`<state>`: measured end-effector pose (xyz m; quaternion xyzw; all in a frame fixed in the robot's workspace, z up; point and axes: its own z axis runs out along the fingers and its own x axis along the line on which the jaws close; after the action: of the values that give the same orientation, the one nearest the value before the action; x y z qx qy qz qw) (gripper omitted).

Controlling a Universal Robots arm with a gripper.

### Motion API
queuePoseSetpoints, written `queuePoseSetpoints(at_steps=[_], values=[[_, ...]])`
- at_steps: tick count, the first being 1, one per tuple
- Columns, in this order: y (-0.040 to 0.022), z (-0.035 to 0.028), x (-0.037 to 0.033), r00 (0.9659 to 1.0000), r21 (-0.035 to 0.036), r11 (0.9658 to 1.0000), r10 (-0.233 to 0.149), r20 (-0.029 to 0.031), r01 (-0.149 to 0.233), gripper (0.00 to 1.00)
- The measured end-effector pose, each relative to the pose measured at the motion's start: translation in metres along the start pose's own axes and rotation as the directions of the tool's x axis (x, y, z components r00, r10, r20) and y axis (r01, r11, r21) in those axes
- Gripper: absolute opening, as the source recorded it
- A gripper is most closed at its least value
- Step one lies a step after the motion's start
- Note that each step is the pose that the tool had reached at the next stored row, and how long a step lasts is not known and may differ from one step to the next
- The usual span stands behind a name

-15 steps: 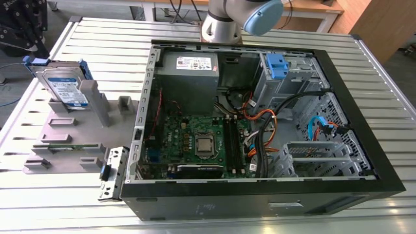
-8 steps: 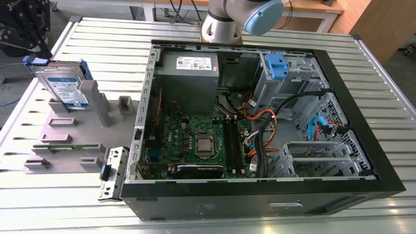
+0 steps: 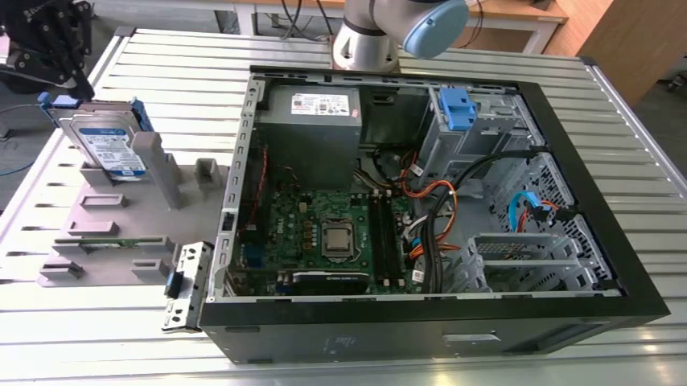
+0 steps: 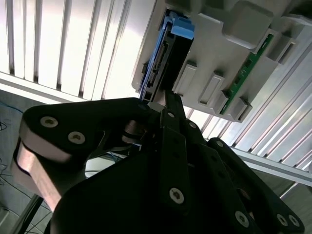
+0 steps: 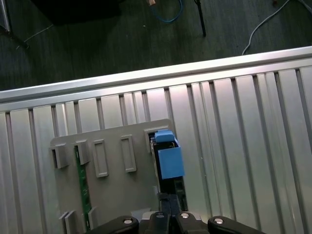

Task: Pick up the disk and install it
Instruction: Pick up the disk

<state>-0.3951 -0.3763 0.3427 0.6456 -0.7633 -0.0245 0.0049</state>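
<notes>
The disk point(image 3: 108, 149) is a silver drive with a white-and-blue label and blue side rails. It stands upright on edge in a slot of the grey fixture point(image 3: 118, 217) at the exterior view's left. My black gripper point(image 3: 67, 79) hovers just above and behind its top edge. In both wrist views the fingers point(image 4: 170, 105) meet in one thin tip, shut with nothing between them. That tip points at the disk's narrow edge point(image 4: 163, 63) and blue rail point(image 5: 168, 161), just short of it. The gripper point(image 5: 163, 201) sits at the frame's edge.
The open computer case point(image 3: 429, 326) lies on the slatted metal table point(image 3: 644, 161), with a grey power supply point(image 3: 311, 112) and a drive bay holding a blue clip point(image 3: 456, 108). A green circuit strip point(image 3: 108, 241) lies in the fixture. The arm's base point(image 3: 371, 36) stands behind the case.
</notes>
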Motion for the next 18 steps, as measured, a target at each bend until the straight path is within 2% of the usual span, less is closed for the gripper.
queuePoseSetpoints(at_steps=[3,6,12,18], values=[[-0.0001,0.0015,-0.0003,0.9999,-0.0004,0.9999,-0.011,-0.0006,0.011,0.11],[-0.0001,0.0024,-0.0004,0.9993,-0.0010,0.9993,-0.037,-0.0017,0.037,0.11],[0.0000,0.0059,-0.0017,0.9960,-0.0023,0.9960,-0.089,-0.0038,0.089,0.11],[0.0010,0.0083,-0.0044,0.9950,-0.0028,0.9950,-0.100,-0.0044,0.100,0.11]])
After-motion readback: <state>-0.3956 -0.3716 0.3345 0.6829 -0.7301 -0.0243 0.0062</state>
